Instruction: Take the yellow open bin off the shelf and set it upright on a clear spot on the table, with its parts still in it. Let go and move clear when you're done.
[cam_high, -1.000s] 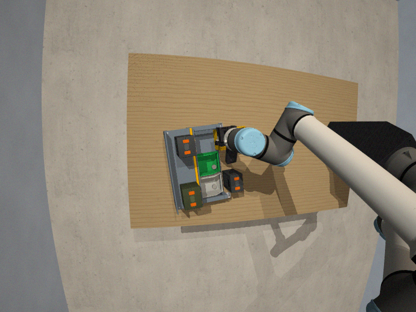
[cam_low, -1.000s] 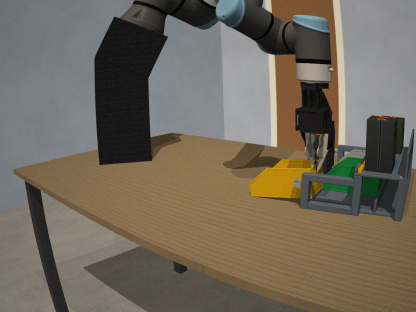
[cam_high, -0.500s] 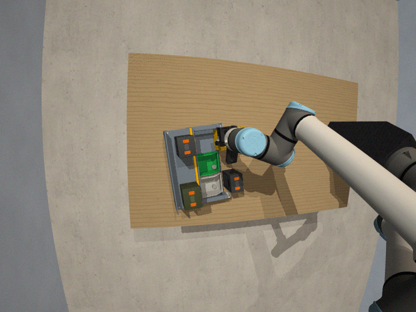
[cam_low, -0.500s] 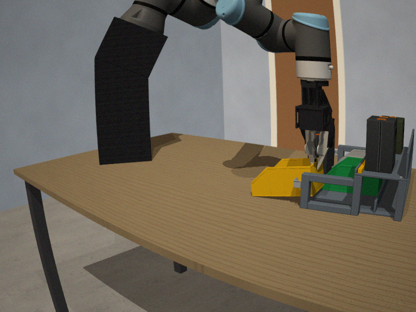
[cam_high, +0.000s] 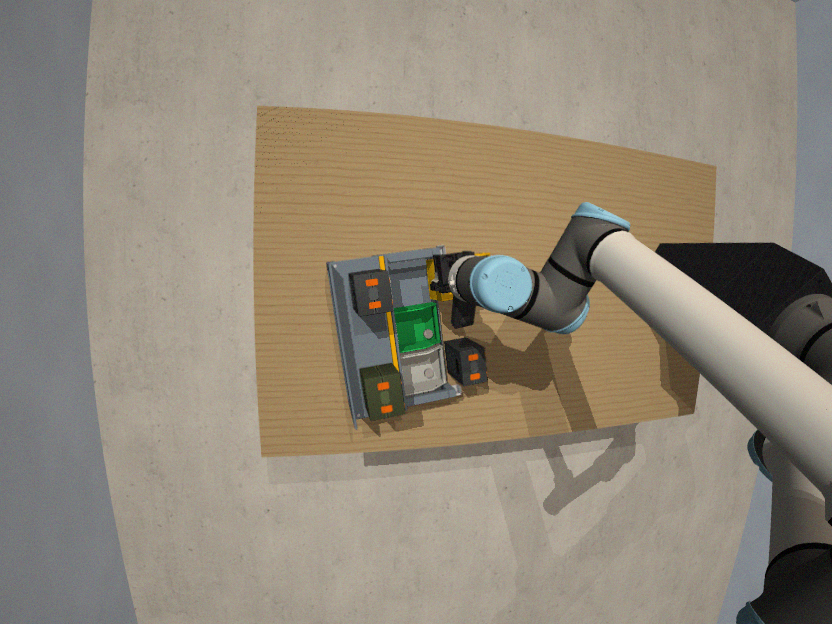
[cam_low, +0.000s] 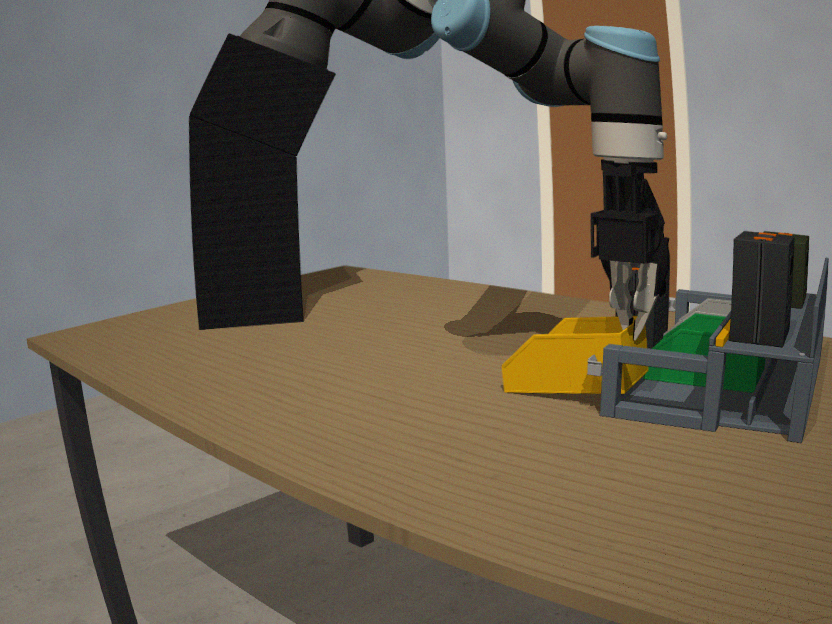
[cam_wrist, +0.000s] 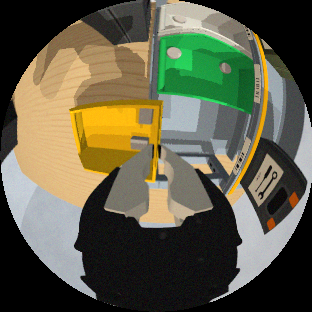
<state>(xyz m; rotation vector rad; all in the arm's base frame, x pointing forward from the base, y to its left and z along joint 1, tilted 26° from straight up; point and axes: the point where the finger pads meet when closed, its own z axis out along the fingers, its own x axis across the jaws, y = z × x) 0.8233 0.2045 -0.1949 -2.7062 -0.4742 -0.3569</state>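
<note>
The yellow open bin (cam_low: 564, 362) sits upright, low at the shelf's near end, most of it out over the table in front of the grey shelf (cam_low: 712, 376). In the wrist view the bin (cam_wrist: 112, 132) holds small grey parts (cam_wrist: 144, 116). My gripper (cam_low: 635, 322) points straight down and is shut on the bin's thin rear wall, which shows between the fingertips. From above, my wrist hides most of the bin.
The shelf (cam_high: 383, 329) also holds a green bin (cam_high: 415, 327), a pale grey bin (cam_high: 423, 372), a black box (cam_high: 370, 293) and a dark green box (cam_high: 381, 392). Another black box (cam_high: 468, 361) stands on the table beside the shelf. The black robot base (cam_low: 245, 201) is at the far side.
</note>
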